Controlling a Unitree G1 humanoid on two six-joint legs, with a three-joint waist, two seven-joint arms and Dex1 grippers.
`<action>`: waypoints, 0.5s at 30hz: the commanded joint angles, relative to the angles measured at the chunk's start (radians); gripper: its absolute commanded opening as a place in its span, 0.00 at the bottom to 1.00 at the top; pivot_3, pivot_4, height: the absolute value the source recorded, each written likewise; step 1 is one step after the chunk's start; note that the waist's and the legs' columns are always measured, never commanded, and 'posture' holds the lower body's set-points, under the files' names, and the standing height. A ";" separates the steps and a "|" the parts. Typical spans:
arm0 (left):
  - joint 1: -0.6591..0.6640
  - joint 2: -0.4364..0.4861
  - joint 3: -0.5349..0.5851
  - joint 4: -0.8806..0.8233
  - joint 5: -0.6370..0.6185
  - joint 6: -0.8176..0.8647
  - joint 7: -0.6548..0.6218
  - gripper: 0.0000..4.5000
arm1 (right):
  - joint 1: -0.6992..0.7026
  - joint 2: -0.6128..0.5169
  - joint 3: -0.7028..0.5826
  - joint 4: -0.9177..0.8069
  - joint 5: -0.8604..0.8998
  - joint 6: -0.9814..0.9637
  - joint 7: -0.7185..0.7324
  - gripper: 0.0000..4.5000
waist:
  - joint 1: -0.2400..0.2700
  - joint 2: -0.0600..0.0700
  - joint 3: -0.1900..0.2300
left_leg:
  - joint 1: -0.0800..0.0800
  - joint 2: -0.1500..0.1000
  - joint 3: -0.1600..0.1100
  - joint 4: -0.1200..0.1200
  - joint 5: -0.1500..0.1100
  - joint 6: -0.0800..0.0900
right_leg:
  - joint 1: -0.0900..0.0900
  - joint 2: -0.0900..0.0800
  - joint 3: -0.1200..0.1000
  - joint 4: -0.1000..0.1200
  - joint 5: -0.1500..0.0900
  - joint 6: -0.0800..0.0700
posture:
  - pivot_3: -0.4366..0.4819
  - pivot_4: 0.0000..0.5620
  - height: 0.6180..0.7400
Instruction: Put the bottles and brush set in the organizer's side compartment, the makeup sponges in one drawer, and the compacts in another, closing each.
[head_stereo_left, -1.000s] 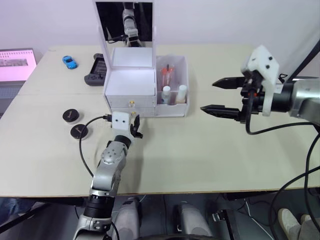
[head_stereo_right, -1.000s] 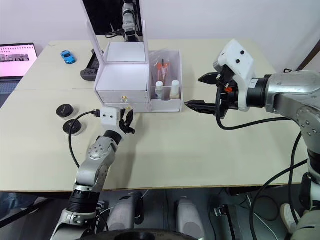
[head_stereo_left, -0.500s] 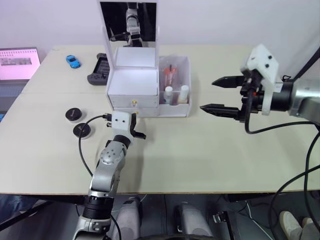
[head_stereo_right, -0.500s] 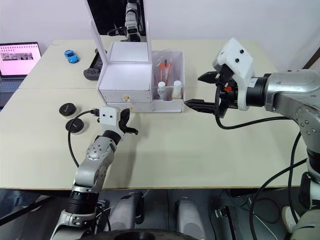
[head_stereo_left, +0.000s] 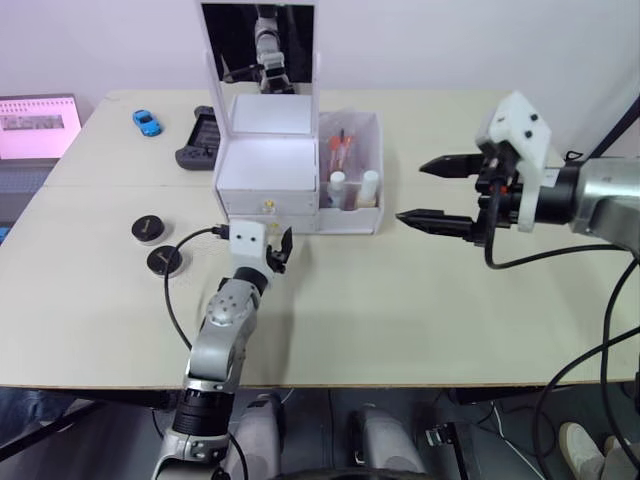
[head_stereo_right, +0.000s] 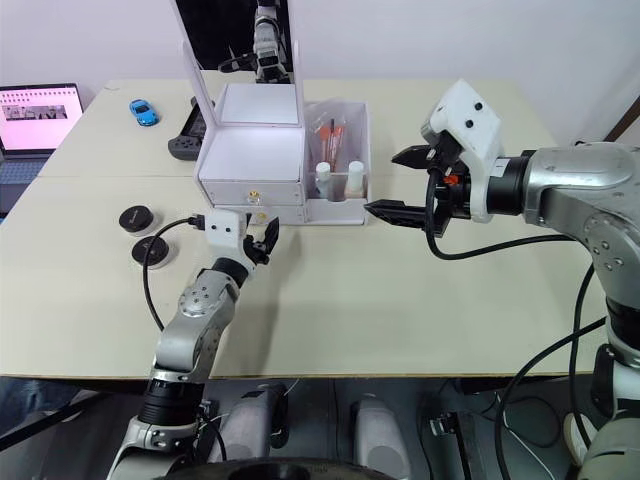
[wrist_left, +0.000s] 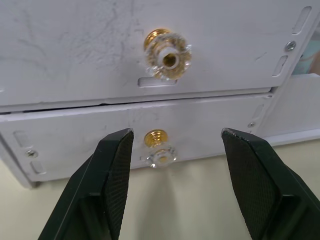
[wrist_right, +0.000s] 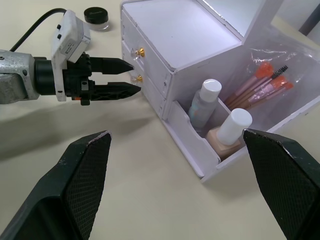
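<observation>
- My left gripper (wrist_left: 172, 150) is lined up on the lower drawer's gold knob (wrist_left: 158, 148), jaws partly open with nothing between them. I've squared it to the drawer front so the fingers (wrist_left: 116, 165) can close from either side of the knob.
- The knob sits between my fingertips but a little ahead of them, not touching; the lower drawer (wrist_left: 135, 135) looks very slightly proud of the upper drawer (wrist_left: 100, 50), so I judge a pull or a push is the step in hand.
- The organizer (head_stereo_left: 265, 160) stands mid-tabletop (head_stereo_left: 400, 300) with its mirror lid (head_stereo_left: 260, 45) upright, just beyond my left gripper.
- The bottles (wrist_right: 204, 102) and the brush set (wrist_right: 260, 82) already stand in the side compartment (wrist_right: 185, 125): upright, so they fit the narrow bin.
- Two black compacts (head_stereo_left: 157, 245) lie on the tabletop, off to the left of my left gripper, well apart from the drawers: these I reckon still wait for their drawer.
- My right gripper (head_stereo_left: 435, 192) hangs released and empty, to the right of the side compartment, out of the left arm's way.
</observation>
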 joint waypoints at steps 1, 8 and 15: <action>-0.013 -0.002 0.002 -0.011 0.005 -0.001 0.007 0.65 | -0.009 -0.009 -0.031 -0.020 0.004 -0.003 -0.005 1.00 | 0.000 0.000 0.000 | 0.000 0.000 0.000 0.000 0.000 0.000 | 0.000 0.000 0.000 0.000 0.000 0.000 | 0.48 0.27 1.00; -0.016 -0.004 0.011 0.010 0.005 0.005 0.016 0.01 | -0.016 -0.013 -0.033 -0.018 0.001 -0.004 -0.005 1.00 | 0.002 0.000 0.000 | 0.000 0.000 0.000 0.000 0.000 0.000 | 0.000 0.000 0.000 0.000 0.000 0.000 | 0.48 0.27 1.00; -0.027 -0.006 0.008 0.020 0.009 -0.008 0.018 0.06 | -0.022 -0.013 -0.031 -0.014 -0.002 -0.007 -0.004 1.00 | 0.001 0.000 0.000 | 0.000 0.000 0.000 0.001 0.000 0.000 | 0.000 0.000 0.000 0.000 0.000 0.000 | 0.48 0.27 1.00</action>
